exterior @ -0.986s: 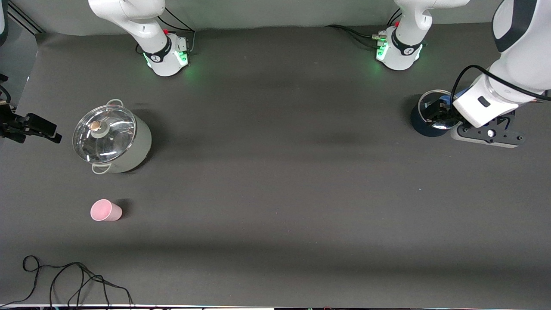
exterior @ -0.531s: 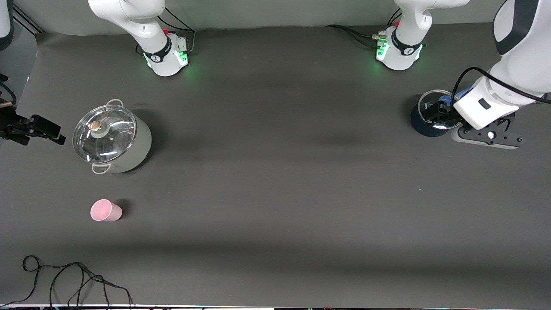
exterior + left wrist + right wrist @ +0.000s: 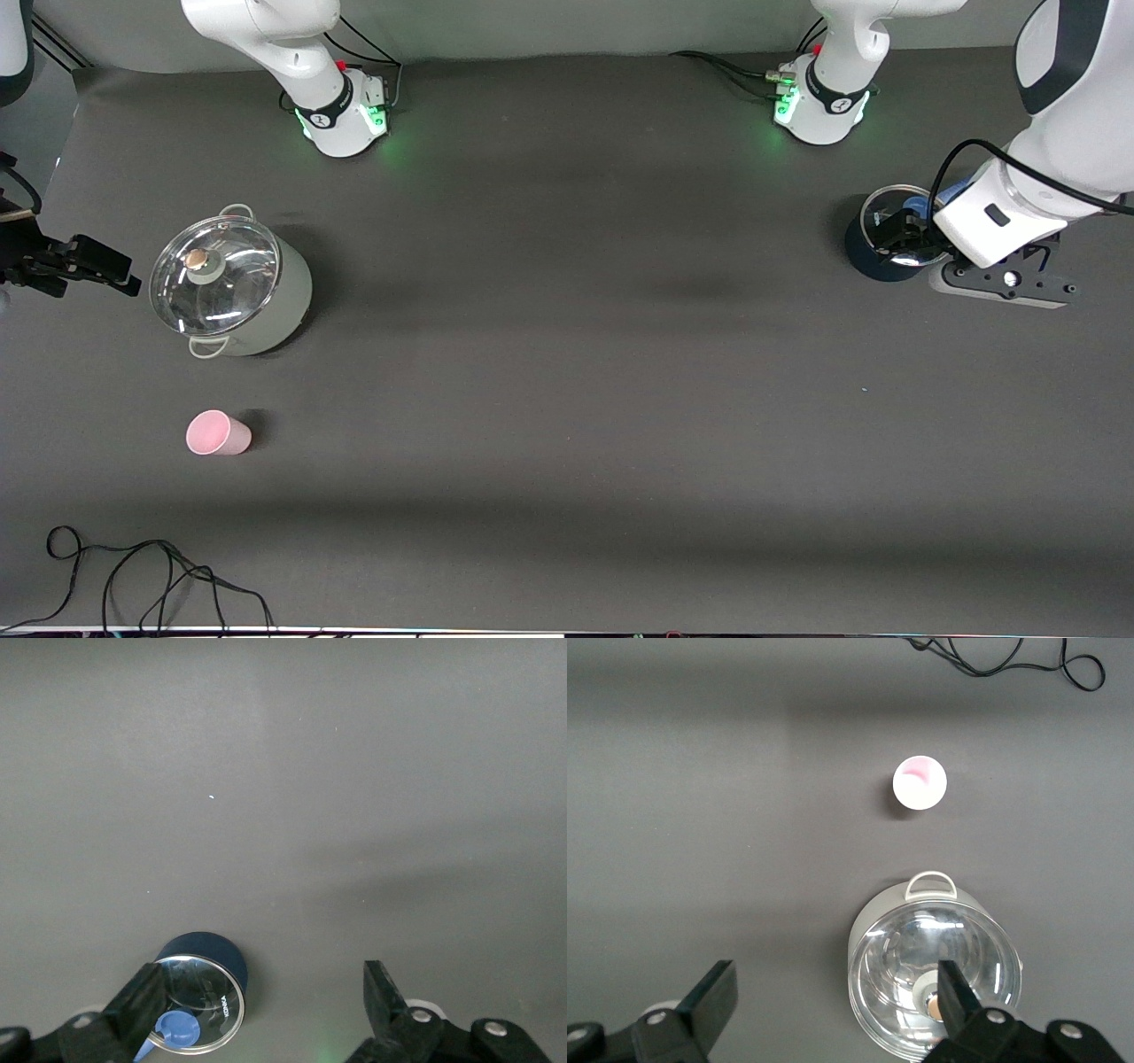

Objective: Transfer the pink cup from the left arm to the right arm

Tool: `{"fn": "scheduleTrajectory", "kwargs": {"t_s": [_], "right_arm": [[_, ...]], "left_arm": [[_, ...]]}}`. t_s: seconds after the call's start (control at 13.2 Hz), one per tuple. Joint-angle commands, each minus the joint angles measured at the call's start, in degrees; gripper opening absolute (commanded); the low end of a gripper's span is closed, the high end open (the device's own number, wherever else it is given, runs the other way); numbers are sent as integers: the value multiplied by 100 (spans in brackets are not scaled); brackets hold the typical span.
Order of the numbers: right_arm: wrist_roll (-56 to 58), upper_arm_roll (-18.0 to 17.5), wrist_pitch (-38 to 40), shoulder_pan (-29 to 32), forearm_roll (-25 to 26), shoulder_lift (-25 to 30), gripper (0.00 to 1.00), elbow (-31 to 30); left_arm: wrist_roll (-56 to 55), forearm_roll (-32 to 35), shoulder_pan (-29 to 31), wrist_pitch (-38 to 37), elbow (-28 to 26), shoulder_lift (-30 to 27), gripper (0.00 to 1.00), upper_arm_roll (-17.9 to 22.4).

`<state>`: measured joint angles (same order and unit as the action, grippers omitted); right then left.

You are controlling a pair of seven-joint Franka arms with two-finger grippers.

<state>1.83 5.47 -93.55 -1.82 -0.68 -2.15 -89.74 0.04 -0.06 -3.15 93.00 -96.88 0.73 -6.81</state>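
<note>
The pink cup (image 3: 217, 433) (image 3: 920, 783) stands upright on the dark table at the right arm's end, nearer to the front camera than the grey pot. No gripper touches it. My right gripper (image 3: 93, 264) (image 3: 837, 979) hangs open and empty at the table's edge beside the grey pot, well apart from the cup. At the left arm's end my left gripper (image 3: 904, 232) (image 3: 263, 979) hangs open and empty, one finger over the dark-blue saucepan.
A grey pot (image 3: 229, 288) (image 3: 935, 970) with a glass lid stands between the right arm's base and the cup. The dark-blue saucepan (image 3: 886, 237) (image 3: 202, 992) has a glass lid with a blue knob. A black cable (image 3: 133, 576) (image 3: 992, 656) lies near the front edge.
My right gripper has crept a little toward the grey pot. The left hand has stayed still over the saucepan. The cup has not moved.
</note>
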Motion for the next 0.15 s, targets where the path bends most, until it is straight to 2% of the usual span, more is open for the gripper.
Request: {"fn": "scheduleTrajectory", "kwargs": {"t_s": [0.0,0.08], "right_arm": [[-51,15,48,-29,-2,21,100,36],[-51,15,48,-29,-2,13,100,36]], "left_arm": [[22,-65,16,-88,143,51,100,4],[14,-65,8,-89,134,51,100,13]]}}
